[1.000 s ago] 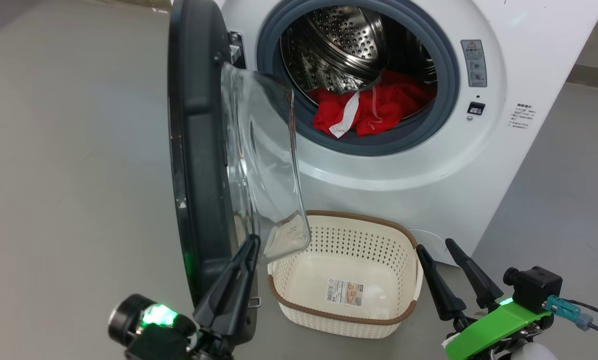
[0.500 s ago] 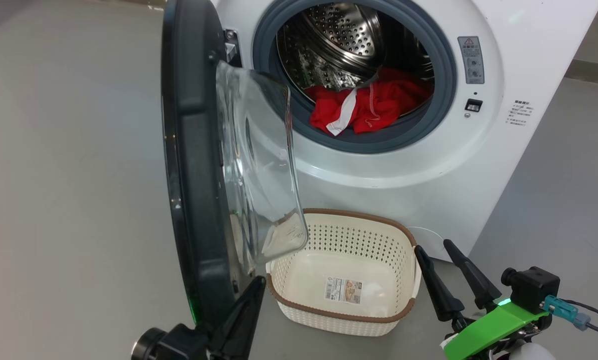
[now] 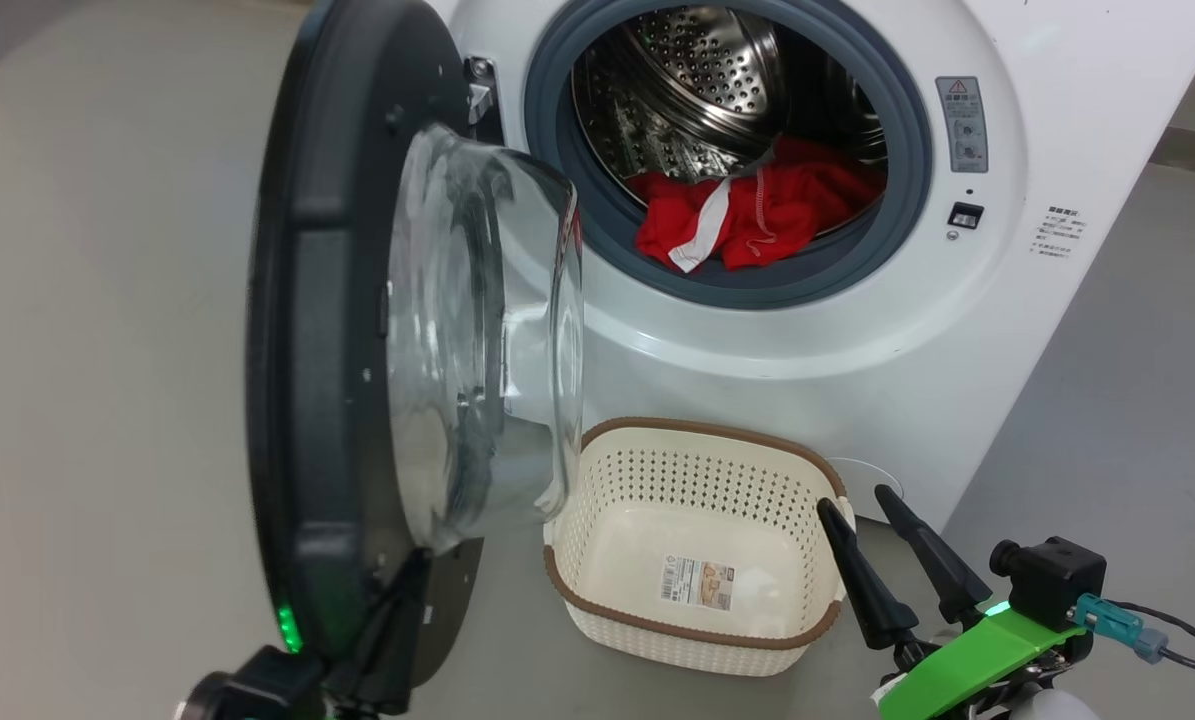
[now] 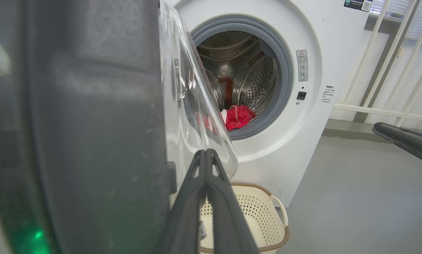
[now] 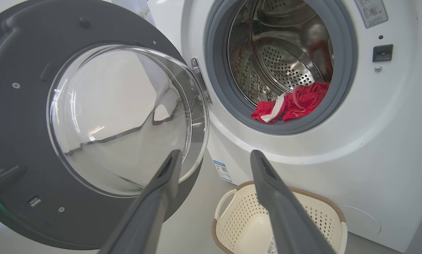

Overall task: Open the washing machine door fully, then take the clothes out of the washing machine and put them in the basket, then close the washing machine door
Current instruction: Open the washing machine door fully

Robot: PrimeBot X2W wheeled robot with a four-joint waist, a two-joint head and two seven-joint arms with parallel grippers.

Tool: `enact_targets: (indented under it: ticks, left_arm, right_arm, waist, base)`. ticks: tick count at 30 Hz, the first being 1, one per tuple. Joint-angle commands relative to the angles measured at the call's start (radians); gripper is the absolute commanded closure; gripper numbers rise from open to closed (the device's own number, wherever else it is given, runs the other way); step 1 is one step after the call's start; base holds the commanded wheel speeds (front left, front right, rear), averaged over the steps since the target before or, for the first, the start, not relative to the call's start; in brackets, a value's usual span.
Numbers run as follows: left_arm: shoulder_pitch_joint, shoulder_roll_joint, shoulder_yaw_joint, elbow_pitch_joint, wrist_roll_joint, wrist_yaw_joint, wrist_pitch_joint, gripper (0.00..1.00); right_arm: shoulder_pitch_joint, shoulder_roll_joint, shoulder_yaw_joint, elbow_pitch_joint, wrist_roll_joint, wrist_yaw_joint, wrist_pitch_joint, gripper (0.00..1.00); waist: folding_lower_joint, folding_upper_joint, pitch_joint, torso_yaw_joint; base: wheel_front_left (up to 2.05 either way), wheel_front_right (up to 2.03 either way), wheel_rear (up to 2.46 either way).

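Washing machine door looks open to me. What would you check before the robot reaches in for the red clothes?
1. Round black-rimmed glass door clear of the white washing machine opening: ok.
2. Door fully open: cannot tell.
3. Red white-trimmed clothes at the front of the steel drum: ok.
4. Cream perforated plastic basket below the opening: ok.
5. Right jaws open: ok.
6. Left jaws shut by the door's lower rim, touching it: ok.
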Motion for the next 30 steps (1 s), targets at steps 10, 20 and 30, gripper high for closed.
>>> enact_targets:
  ticks: [10,20,30]
  left_arm:
    - [-0.055,0.118,0.148,-0.015,-0.024,0.047,0.012,1.0]
    - [-0.158,0.206,0.208,0.079,-0.054,0.026,0.051,1.0]
    - [-0.311,0.281,0.215,0.286,-0.065,-0.008,0.071,1.0]
  right_arm:
    - [-0.02,0.01,0.018,-0.02,-0.001,0.002,-0.012,0.0]
    - [-0.033,0.012,0.011,-0.022,-0.003,0.002,-0.012,0.0]
    - [-0.064,0.009,0.012,-0.029,-0.009,0.002,-0.012,0.0]
  waist:
    - [0.0,-0.0001,0.005,0.055]
    - [0.0,-0.0001,0.037,0.097]
    - [0.0,-0.0001,0.098,0.111]
  base:
    - [0.0,0.0,0.0]
    - [0.0,0.0,0.0]
    - [0.0,0.0,0.0]
